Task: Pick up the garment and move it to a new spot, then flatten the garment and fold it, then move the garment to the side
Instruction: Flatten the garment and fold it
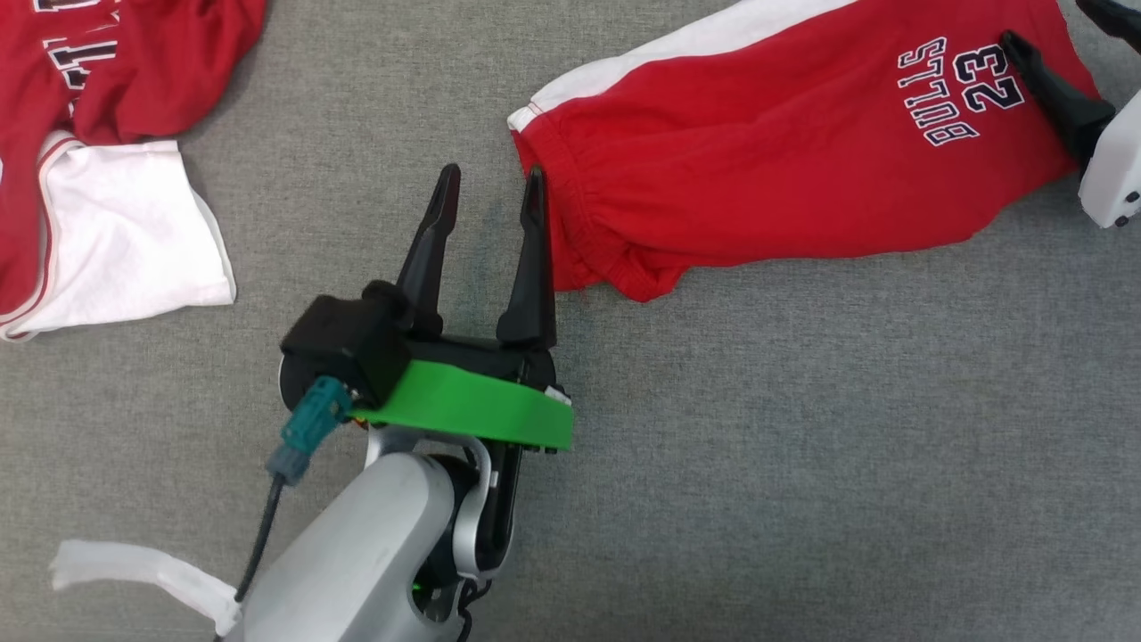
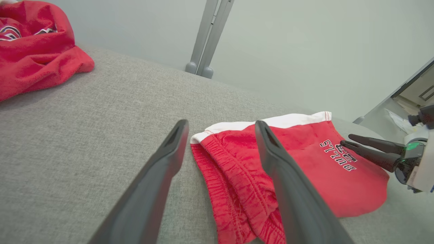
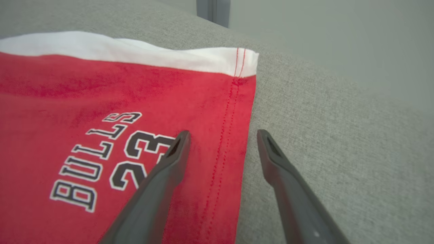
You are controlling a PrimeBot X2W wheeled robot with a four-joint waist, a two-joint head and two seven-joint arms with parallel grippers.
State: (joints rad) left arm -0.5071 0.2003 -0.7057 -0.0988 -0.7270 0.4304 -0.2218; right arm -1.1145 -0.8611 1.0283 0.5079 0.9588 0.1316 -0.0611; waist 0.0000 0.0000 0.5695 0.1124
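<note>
Left gripper, on a pale forearm w/ a green collar, sits low over the grey woven table covering, its two dark fingers spread wide and gripping nothing. The finger at its 3 o'clock lies along the gathered waistband of the red cotton shorts w/ white side stripe and "BULLS 23" print; the other finger is over bare grey cloth.

In the left wrist view the waistband edge shows btwn the parted fingers of the gripper. The shorts lie flat on the covering, running from the gripper's 1 o'clock toward 2 o'clock.

At the far leg end, the right gripper is also parted and empty. In its wrist view it straddles the stitched hem of the shorts, one finger over the "23", the other over grey.

Well apart, at 10 o'clock in the head view, is a crumpled red-and-white jersey. A white strip lies at 7 o'clock.
</note>
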